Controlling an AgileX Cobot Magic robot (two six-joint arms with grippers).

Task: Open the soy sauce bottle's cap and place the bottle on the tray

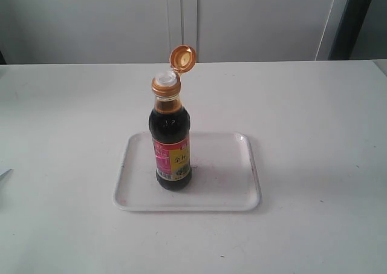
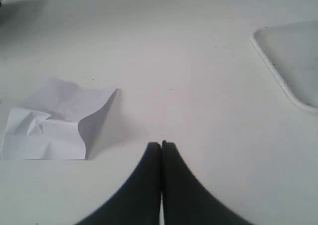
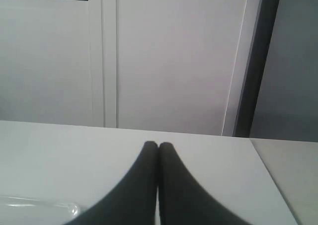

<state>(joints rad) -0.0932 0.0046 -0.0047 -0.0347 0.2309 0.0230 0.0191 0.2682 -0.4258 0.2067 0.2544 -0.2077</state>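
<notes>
Right claw (image 3: pixel 158 144), black tips together, above white table (image 3: pixel 49 150), pale panelled wall (image 3: pixel 174 51) behind.

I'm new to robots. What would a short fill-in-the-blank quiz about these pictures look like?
The soy sauce bottle stands upright on the white ____.
Its golden-orange cap is flipped ____.
The left gripper is ____, holding nothing.
Near it on the table lies a crumpled sheet of ____.
Missing: tray; open; shut; paper.

Glossy glass bottle (image 1: pixel 170 135), matt plastic tray (image 1: pixel 230 195)

bottle (image 1: pixel 170 142) upright on tray (image 1: pixel 230 165), left of ctr
</notes>
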